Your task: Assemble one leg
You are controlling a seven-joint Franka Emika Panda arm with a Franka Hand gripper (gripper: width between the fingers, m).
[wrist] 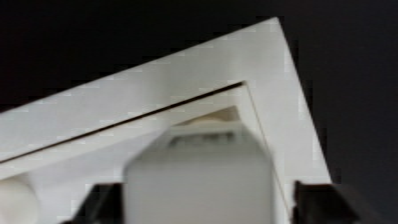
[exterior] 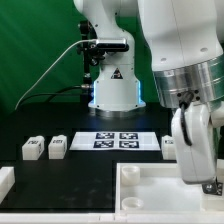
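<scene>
The gripper (exterior: 197, 150) hangs low at 4 o'clock in the exterior view, opening to let go of a leg (wrist: 199, 178) seen between its fingers (wrist: 103, 203) over the corner of the square top (exterior: 165, 188). Two more legs (exterior: 33, 149) (exterior: 58, 149) sit on the bench (exterior: 60, 175) at 9 o'clock, beside the marker board (exterior: 116, 141).

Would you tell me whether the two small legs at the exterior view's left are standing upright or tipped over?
Tipped over, as far as shows: both legs lie on the black table, side by side and apart, tags facing the camera.
</scene>
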